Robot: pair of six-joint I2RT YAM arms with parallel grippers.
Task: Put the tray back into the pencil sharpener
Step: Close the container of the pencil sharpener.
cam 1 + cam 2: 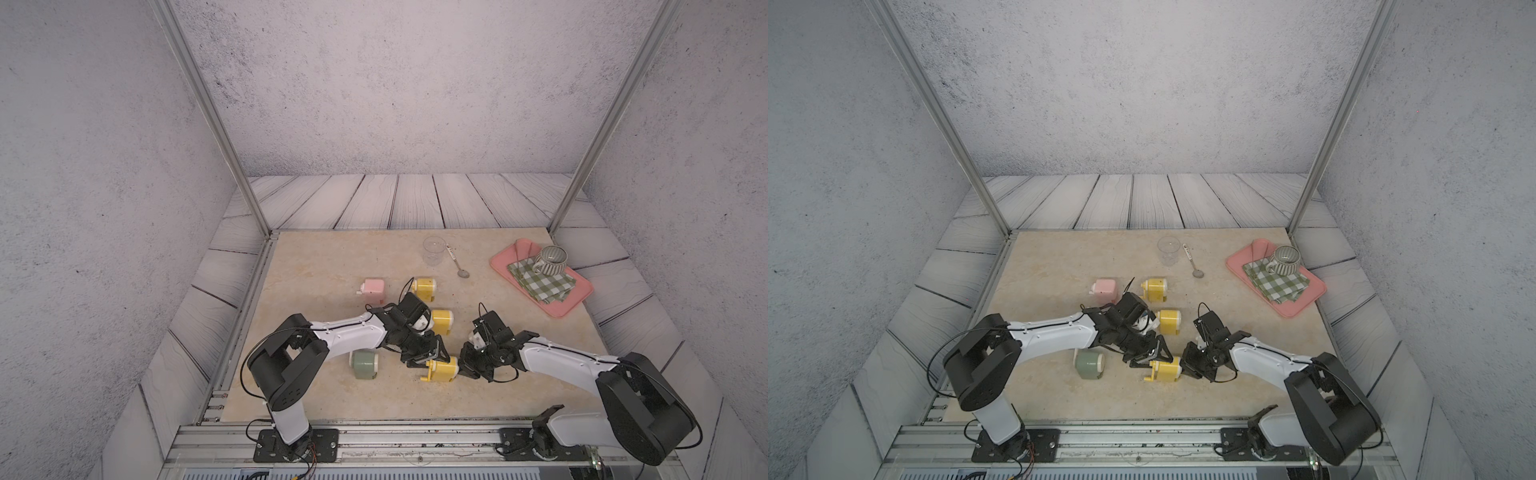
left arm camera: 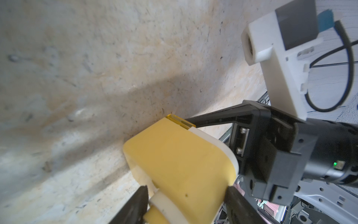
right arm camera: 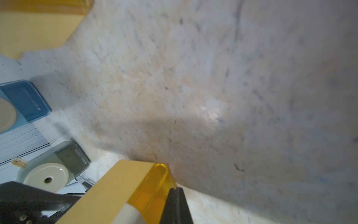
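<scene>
Item: yellow pencil sharpener (image 1: 444, 370), lying on the tabletop (image 1: 332, 257) toward its near edge, the one by the arm bases, roughly midway along it. Held by: left gripper (image 2: 186, 197), clamped across the yellow body with one finger on each flank, apparently to brace the housing against a push from the opposite end. Item: amber translucent tray (image 3: 157, 184), sitting in the sharpener's slot at the end facing the right arm; its outer face appears to stand slightly proud of the housing. Attending tool: right gripper (image 3: 175, 194), fingers clenched together with nothing between them, the joined tip touching the tray's outer face and so serving as a blunt pusher rather than a pincer. Assessment: insertion looks nearly complete, and a short straight push seems all that is wanted. Also present, apart from both grippers: green sharpener (image 1: 365, 364) toward the left edge; pink sharpener (image 1: 373, 290) nearer the middle.
</scene>
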